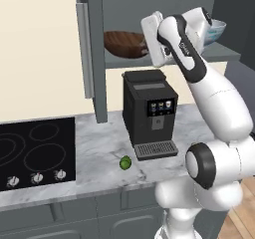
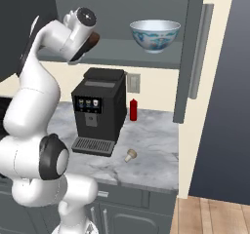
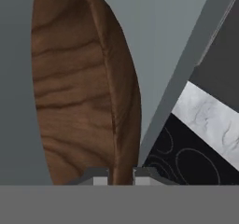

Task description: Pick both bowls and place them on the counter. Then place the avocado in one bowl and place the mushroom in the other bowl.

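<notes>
Grey cabinet (image 1: 94, 59) hangs above the counter (image 1: 99, 143), its door swung open, and both bowls sit on its shelf (image 2: 122, 48) well apart from each other. White arm (image 1: 219, 103) reaches up from the base into that shelf space and covers part of it in both base views. Black cooktop (image 1: 35, 151) is set into the marble at the left end, with knobs along its front edge. Black coffee machine (image 1: 149, 111) stands on the counter under the shelf, directly below the raised hand, with a drip grate at its foot. Wooden bowl (image 1: 124, 45) rests on the left part of the shelf, nothing visible in it; in the hand view its rim runs down between the two finger tips. Blue-patterned white bowl (image 2: 155, 34) stands upright on the right part of the shelf, and nothing shows inside it. Gripper (image 3: 121, 177) is closed narrow on the wooden bowl's rim, one finger tip on each side of the edge. Small red bottle (image 2: 133, 110) stands upright on the counter just right of the coffee machine, near the wall. Avocado (image 1: 125, 163) lies on the marble just left of the drip grate, in front of the machine. Mushroom (image 2: 130, 155) lies tipped on the marble just right of the grate, apart from the avocado
</notes>
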### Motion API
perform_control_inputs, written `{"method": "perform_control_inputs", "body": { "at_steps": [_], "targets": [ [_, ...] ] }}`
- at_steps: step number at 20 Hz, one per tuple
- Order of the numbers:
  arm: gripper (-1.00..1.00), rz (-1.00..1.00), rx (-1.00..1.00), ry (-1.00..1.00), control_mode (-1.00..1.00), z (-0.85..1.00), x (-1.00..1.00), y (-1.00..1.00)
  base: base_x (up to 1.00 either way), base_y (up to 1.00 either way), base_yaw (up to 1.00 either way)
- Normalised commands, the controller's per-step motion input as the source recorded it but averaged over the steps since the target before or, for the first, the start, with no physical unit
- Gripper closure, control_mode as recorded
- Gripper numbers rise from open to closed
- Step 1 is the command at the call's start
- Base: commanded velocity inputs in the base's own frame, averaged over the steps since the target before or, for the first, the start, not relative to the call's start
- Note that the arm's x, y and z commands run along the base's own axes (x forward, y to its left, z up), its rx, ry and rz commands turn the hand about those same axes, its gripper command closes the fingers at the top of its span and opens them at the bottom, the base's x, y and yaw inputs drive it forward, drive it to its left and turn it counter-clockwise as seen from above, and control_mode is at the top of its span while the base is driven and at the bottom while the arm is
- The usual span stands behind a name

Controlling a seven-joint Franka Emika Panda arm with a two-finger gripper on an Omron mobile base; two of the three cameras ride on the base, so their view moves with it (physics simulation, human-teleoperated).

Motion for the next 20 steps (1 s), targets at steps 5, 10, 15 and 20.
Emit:
{"method": "perform_control_inputs", "body": {
  "at_steps": [5,10,15,20],
  "targets": [
    [1.0,0.0,0.0,0.0,-1.0,0.03,-0.69,-0.12,0.0,0.0,0.0],
    [1.0,0.0,0.0,0.0,-1.0,0.0,-0.72,-0.16,0.0,0.0,0.0],
    [1.0,0.0,0.0,0.0,-1.0,0.0,-0.7,-0.13,0.0,0.0,0.0],
    [1.0,0.0,0.0,0.0,-1.0,-0.02,-0.69,-0.14,0.0,0.0,0.0]
  ]
}}
